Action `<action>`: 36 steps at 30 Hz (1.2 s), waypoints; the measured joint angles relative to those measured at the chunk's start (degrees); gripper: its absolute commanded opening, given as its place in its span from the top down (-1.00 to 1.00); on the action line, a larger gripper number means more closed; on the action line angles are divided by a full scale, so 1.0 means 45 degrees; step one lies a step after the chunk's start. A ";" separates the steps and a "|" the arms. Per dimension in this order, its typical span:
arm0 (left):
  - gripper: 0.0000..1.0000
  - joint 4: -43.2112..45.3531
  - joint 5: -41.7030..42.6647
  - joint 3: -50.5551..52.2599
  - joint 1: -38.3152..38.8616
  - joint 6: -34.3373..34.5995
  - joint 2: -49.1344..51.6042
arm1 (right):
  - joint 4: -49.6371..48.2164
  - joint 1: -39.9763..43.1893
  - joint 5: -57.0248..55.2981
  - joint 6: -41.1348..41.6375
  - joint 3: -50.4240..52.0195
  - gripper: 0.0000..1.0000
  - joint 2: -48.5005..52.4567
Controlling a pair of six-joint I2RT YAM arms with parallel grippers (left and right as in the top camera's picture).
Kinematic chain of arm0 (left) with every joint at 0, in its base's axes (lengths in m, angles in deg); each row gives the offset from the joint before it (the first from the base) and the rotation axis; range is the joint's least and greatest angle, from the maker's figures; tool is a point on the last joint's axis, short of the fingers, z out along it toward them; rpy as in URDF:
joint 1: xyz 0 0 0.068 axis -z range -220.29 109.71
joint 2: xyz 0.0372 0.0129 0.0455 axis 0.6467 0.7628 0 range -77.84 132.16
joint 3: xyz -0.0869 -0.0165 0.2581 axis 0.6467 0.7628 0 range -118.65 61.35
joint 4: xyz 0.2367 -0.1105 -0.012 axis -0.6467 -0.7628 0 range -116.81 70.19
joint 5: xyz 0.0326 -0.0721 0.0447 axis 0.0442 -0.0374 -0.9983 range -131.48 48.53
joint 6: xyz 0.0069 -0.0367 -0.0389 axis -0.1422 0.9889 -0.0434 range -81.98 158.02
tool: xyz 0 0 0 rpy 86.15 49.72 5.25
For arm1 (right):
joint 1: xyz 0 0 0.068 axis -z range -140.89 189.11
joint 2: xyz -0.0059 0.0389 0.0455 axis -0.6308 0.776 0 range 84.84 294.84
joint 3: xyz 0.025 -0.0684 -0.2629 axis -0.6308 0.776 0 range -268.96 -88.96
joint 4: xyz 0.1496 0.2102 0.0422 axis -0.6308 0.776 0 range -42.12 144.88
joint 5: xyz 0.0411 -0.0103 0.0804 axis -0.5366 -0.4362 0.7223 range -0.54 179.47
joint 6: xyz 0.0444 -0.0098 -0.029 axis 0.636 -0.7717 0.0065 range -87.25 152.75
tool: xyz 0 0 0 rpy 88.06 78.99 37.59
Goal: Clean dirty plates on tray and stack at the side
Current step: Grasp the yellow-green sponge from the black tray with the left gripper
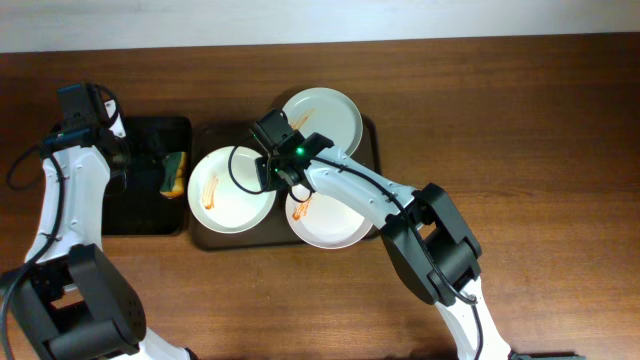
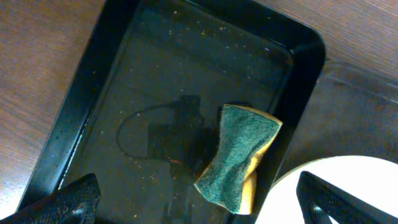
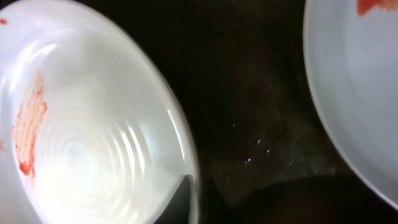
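The brown tray (image 1: 212, 135) sits mid-counter and carries all three plates (image 1: 232, 195), none yet moved to the side. One plate lies at the tray's left end, one (image 1: 325, 115) at its far right corner and one (image 1: 335, 225) at its near right corner. Each shows orange-brown smears, so the wiping looks not yet done.

The right tool (image 1: 270, 172) reaches in over the middle of the tray and meets the right rim of the left-end plate. That placement probably serves to steady or lift the plate. In the right wrist view a dark fingertip (image 3: 181, 198) shows against the plate's edge, and the tool is nearly closed on the rim.

Just left of the brown tray lies a smaller black tray (image 1: 140, 215), which seems to be the place for the cleaning gear. It holds a green and yellow sponge (image 1: 175, 172) on the side nearest the brown tray. The left tool (image 2: 198, 178) hangs above that sponge with its fingers spread wide and nothing between them, likely lined up to pick it up for the wipe.

The counter (image 1: 520, 120) is dark wood with a visible grain, bare to the right of the brown tray, which would suit the stack. Beyond its far edge runs a pale strip of wall (image 1: 320, 15).
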 measured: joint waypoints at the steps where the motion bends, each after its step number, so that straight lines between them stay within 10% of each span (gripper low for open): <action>1: -0.98 0.0005 0.0126 0.0000 0.0000 -0.0189 0.0000 | 0.0024 0.0000 0.0068 0.0005 0.0000 0.23 0.0005; 5: -0.98 0.0005 0.0593 0.0000 0.0000 -0.0777 0.0000 | 0.0335 0.0000 0.0588 0.0384 -0.0019 0.20 0.0219; 12: -0.97 0.0321 0.0777 0.0000 0.0000 -0.1185 0.0073 | 0.0748 0.0000 0.0821 0.1321 -0.0092 0.92 0.0529; 19: 0.43 0.0719 0.0782 -0.0010 0.0330 -0.2365 0.1316 | 0.0612 0.0058 0.0874 0.1452 -0.0151 0.92 0.0583; 33: 0.01 0.0879 0.2137 -0.0010 0.0364 -0.4575 0.3235 | 0.0602 0.0058 0.0874 0.1447 -0.0151 0.91 0.0593; 36: 0.47 0.0879 0.2210 -0.0010 0.0364 -0.4614 0.3235 | 0.0602 0.0058 0.0874 0.1457 -0.0151 0.91 0.0593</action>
